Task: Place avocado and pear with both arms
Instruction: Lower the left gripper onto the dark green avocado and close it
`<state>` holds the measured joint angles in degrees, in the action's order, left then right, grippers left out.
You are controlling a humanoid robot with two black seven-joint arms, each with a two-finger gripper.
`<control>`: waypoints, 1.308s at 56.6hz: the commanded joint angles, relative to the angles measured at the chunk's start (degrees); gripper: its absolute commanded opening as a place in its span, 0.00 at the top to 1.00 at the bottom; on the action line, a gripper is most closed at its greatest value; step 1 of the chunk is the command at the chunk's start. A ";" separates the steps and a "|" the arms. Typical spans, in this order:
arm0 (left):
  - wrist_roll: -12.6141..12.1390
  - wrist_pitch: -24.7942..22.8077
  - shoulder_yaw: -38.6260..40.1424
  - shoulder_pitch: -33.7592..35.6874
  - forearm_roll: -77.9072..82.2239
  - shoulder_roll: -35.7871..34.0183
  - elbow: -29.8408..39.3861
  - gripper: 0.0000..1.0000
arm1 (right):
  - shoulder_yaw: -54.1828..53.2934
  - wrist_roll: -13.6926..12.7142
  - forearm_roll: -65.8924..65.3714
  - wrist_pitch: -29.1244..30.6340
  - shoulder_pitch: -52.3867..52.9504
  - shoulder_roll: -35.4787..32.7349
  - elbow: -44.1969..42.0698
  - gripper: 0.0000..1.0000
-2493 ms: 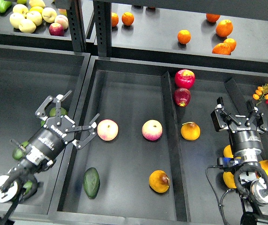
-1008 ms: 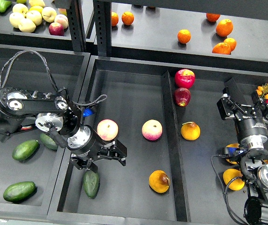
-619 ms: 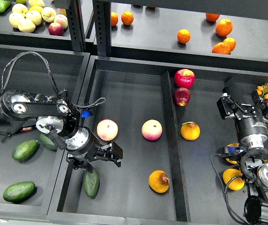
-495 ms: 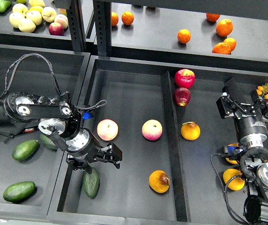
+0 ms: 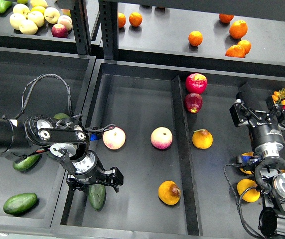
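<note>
The dark green avocado point(image 5: 97, 196) lies at the front left of the middle tray point(image 5: 132, 99). My left gripper point(image 5: 93, 181) is open right above the avocado's far end, with one finger on each side of it. It is not closed on the avocado. The pear point(image 5: 169, 192), yellow-orange with a brown-red blotch, lies at the front of the same tray, right of the avocado. A similar yellow-orange fruit point(image 5: 202, 139) lies beyond the divider. My right gripper point(image 5: 258, 113) is open and empty over the right tray, well away from both.
Two pink-yellow round fruits point(image 5: 114, 138) point(image 5: 161, 138) lie mid-tray. Two red apples point(image 5: 196, 83) sit at the back past the divider point(image 5: 181, 149). Lighter avocados point(image 5: 20, 203) lie in the left tray. Oranges point(image 5: 195, 38) sit on the back shelf. Chillies and small tomatoes point(image 5: 284, 99) are at the far right.
My left arm has swung in over the middle tray, and its gripper has dropped towards the front, onto the avocado's far end. The right arm has hardly moved.
</note>
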<state>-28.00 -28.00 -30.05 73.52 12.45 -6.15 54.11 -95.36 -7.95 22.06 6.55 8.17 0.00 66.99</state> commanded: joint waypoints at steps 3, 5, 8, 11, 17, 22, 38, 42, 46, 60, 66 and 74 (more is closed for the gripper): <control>0.00 0.00 -0.01 -0.84 0.03 0.70 -1.81 0.00 | 0.00 -0.05 0.00 0.04 0.00 0.00 -0.02 0.01; 0.00 0.00 -0.01 -0.93 0.03 0.88 -2.08 0.00 | 0.00 -0.05 -0.09 0.04 0.00 0.00 -0.02 0.00; 0.00 0.00 -0.01 -1.36 0.03 1.14 -2.69 0.00 | 0.09 0.04 0.00 0.13 0.00 0.00 -0.02 0.01; 0.00 0.00 -0.01 -1.72 0.03 1.23 -3.31 0.00 | 0.09 -0.05 0.00 0.13 0.00 0.00 -0.02 0.01; 0.00 0.00 -0.01 -2.24 0.03 2.55 -4.80 0.00 | 0.44 0.04 0.00 0.22 0.00 0.00 -0.11 0.00; 0.00 0.00 -0.01 -2.77 0.12 3.16 -5.42 0.00 | 0.70 -0.05 -0.09 0.22 0.00 0.00 -0.11 0.01; 0.00 0.00 -0.01 -4.09 0.47 4.66 -7.17 0.01 | 0.79 0.04 0.00 0.31 -0.09 0.00 -0.11 0.00; 0.00 0.00 -0.01 -4.35 0.90 4.83 -7.61 0.01 | 0.79 0.04 0.00 0.31 -0.09 0.00 -0.02 0.01; 0.00 0.00 -0.01 -4.62 1.78 4.92 -8.40 0.01 | 0.79 0.04 0.00 0.31 -0.17 0.00 -0.02 0.01; 0.00 0.00 -0.01 -5.41 3.19 4.92 -8.93 0.01 | 0.79 0.04 0.00 0.31 -0.17 0.00 -0.02 0.00; 0.00 0.00 -0.01 -5.76 3.46 5.36 -9.29 0.03 | 0.79 -0.05 0.00 0.39 -0.26 0.00 -0.02 0.01; 0.00 0.00 -0.01 -6.46 3.54 6.15 -10.86 0.08 | 1.23 0.04 0.00 0.39 -0.26 0.00 -0.02 0.01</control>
<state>-28.00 -28.00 -30.06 67.34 15.94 -0.67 44.30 -94.53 -7.96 22.07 6.93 7.92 0.00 66.98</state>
